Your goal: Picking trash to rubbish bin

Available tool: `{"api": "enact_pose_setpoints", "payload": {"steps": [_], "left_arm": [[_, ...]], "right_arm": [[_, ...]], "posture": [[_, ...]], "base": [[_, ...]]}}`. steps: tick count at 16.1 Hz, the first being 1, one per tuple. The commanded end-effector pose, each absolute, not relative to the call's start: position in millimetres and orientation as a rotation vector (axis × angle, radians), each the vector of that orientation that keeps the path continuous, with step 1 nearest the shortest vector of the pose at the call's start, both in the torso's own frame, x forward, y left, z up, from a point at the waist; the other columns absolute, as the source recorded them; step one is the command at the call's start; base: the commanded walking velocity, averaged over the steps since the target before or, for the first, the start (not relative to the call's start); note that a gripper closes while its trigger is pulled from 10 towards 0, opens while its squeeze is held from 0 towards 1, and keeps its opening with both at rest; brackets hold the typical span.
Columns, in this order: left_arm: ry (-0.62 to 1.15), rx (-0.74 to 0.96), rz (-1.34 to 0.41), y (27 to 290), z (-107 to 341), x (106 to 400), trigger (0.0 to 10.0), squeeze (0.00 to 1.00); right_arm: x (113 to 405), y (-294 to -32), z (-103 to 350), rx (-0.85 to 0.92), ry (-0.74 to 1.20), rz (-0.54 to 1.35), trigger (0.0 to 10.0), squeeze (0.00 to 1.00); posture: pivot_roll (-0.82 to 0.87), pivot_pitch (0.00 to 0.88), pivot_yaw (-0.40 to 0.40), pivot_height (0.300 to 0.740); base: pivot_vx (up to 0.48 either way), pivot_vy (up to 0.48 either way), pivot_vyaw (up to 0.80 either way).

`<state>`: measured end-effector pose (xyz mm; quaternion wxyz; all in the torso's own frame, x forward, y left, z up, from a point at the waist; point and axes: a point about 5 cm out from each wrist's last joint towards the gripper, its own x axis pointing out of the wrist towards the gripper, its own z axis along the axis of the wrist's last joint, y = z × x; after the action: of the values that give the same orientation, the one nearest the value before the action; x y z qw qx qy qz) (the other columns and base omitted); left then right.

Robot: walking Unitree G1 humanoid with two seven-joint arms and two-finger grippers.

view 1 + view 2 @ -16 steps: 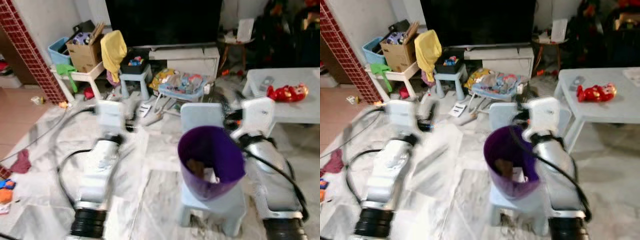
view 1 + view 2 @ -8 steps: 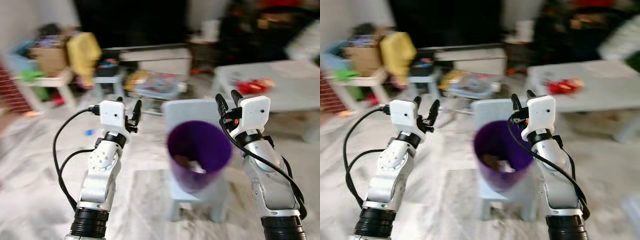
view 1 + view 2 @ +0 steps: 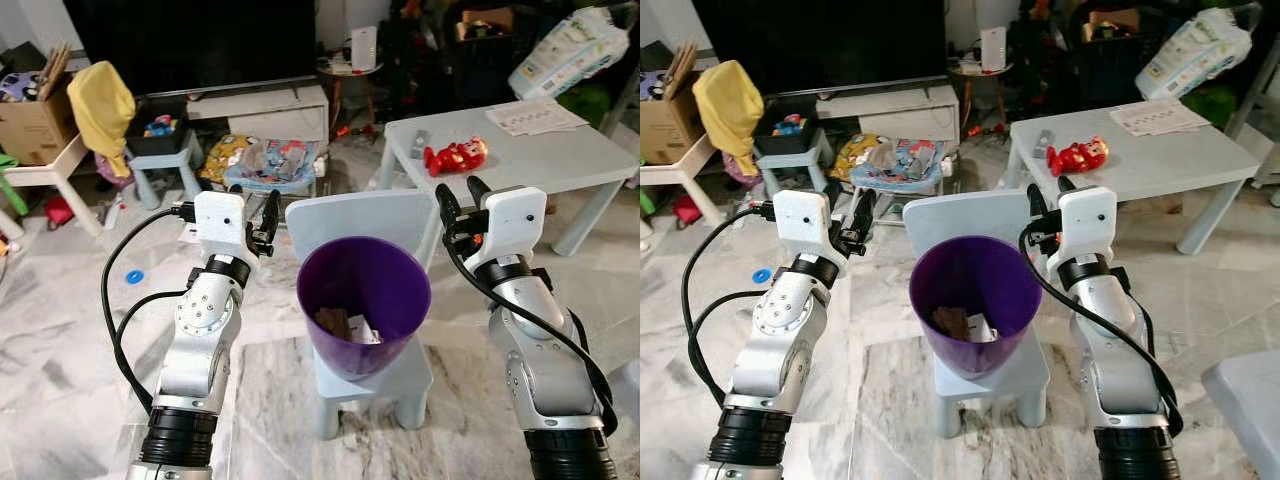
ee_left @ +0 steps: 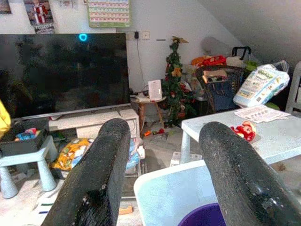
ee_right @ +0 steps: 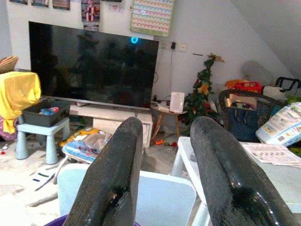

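Several large pieces crowd the upper half of the head views: a wide black flat-screen television [image 3: 820,45] at upper left and a pale grey plastic low table [image 3: 1120,165] at upper right, with a red plastic toy figure [image 3: 1072,156] lying on it. A pale blue plastic child's chair [image 3: 970,222] stands mid-frame, and on its seat sits the purple plastic tapered rubbish bin [image 3: 975,300], upright, its mouth open toward us. Inside it, near the bottom, lie scraps of brown and white trash [image 3: 962,323]; we judge them light, soft and crushable, best pinched at a raised edge.

The bin itself looks light and thin-walled, smooth enough to slip, and perched high on a small seat, so we would expect it to tip if nudged at the rim; the rim's near edge is the surest place to take hold.

Our left gripper [image 3: 255,212] hangs left of the chair back, fingers parted and holding nothing. Our right gripper [image 3: 455,205] hangs right of the chair back, fingers parted too, between chair and table.

Room is tight on the right, where the table edge lies near our right arm. The marble floor at lower left is more open, though a small blue ring [image 3: 761,275] lies there.
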<state>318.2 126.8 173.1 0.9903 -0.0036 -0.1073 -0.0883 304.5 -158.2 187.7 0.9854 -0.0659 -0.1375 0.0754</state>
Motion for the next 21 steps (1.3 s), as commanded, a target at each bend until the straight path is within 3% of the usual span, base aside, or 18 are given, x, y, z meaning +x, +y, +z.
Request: {"api": "enact_pose_setpoints", "payload": {"steps": [1, 21], "left_arm": [[-0.216, -0.010, -0.178, 127.2, 175.7, 320.0, 10.0, 0.00], [-0.185, -0.024, -0.206, 125.0, 170.5, 317.0, 10.0, 0.00]], "right_arm": [[303.5, -155.2, 191.8, -0.128, -0.287, 0.162, 10.0, 0.00], [302.7, -153.7, 188.7, -0.129, -0.278, 0.165, 10.0, 0.00]], "posture": [[-0.10, 0.001, 0.046, 0.740], [-0.09, 0.008, 0.051, 0.740]], "base": [[0.000, 0.000, -0.80], [0.000, 0.000, -0.80]]}}
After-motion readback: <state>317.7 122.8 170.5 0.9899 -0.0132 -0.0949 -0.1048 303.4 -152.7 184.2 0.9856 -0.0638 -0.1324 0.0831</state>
